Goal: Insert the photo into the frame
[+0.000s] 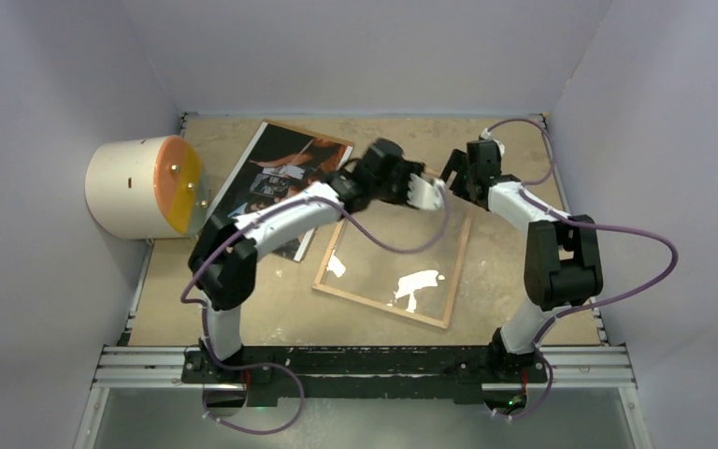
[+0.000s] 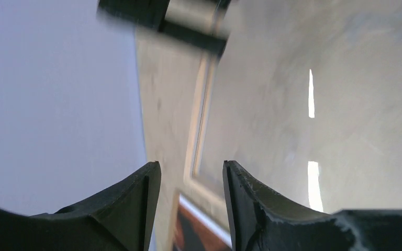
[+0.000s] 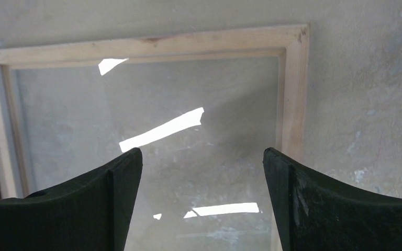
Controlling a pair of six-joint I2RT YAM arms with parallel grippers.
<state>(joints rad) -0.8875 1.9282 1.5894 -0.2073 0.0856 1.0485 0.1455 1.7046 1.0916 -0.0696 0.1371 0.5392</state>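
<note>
Photo (image 1: 285, 154) lies flat and picture side up in the upper left-centre of the top view, well apart from both claws. My left arm (image 1: 276, 217) crosses above its lower right part. The frame (image 1: 382, 305) lies just beside it at the centre of the table (image 1: 491, 281), wood-brown back upward, and its pane (image 3: 188, 89) throws bright glare.

The left claw (image 2: 191, 164) has its fingers partly spread with nothing between them, and hovers near the frame's upper edge. The right claw (image 3: 202, 151) has its fingers spread wide and empty, above the frame's upper right part.

In my judgement the photo is a thin glossy sheet: very light, limp, slippery, and prone to creases and finger marks. Lying flush on the table, it offers no edge to pinch from above. I would lever up a free corner at the upper end of the sheet, then grip the margin only. It will likely sag from a single grip, so a second hold on the opposite edge is advisable. The frame looks stiff but its glass is fragile, so I would hold it by the wooden rail only.
</note>
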